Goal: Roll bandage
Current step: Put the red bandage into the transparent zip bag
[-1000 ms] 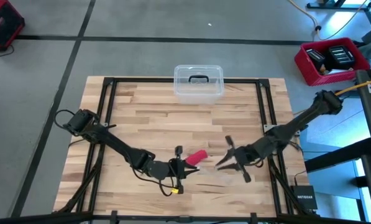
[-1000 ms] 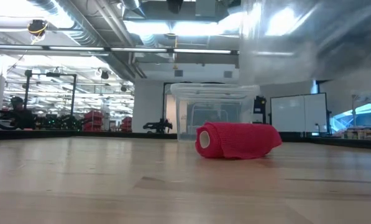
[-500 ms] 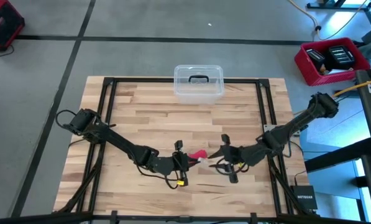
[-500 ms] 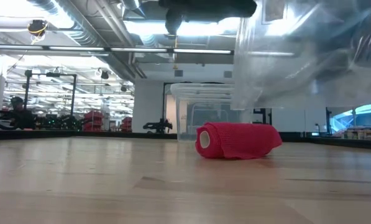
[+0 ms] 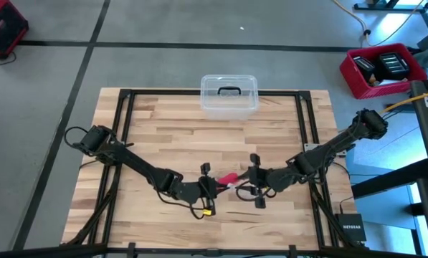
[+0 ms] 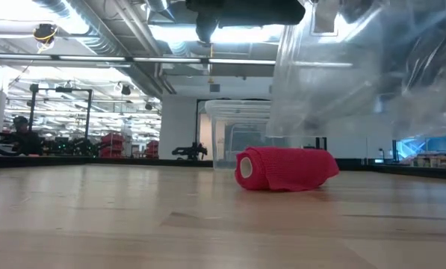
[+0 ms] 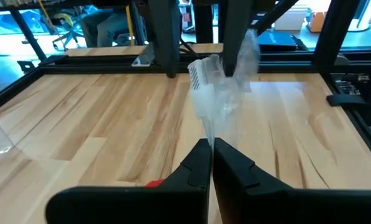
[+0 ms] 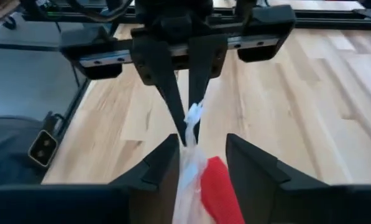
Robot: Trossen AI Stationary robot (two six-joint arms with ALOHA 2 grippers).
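Red bandage (image 6: 286, 169) beneath crinkled wrapper (image 6: 372, 75)

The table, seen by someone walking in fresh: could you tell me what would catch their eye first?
Most striking is the red bandage, a bright roll lying near the table's front middle. Right above it, the left gripper is shut on a crinkled clear wrapper, with the right gripper meeting it from the other side. A clear box stands at the far edge.

arms (image 5: 135, 166): dark, jointed | tool fingers (image 7: 194, 171): black, tapered | cables: black
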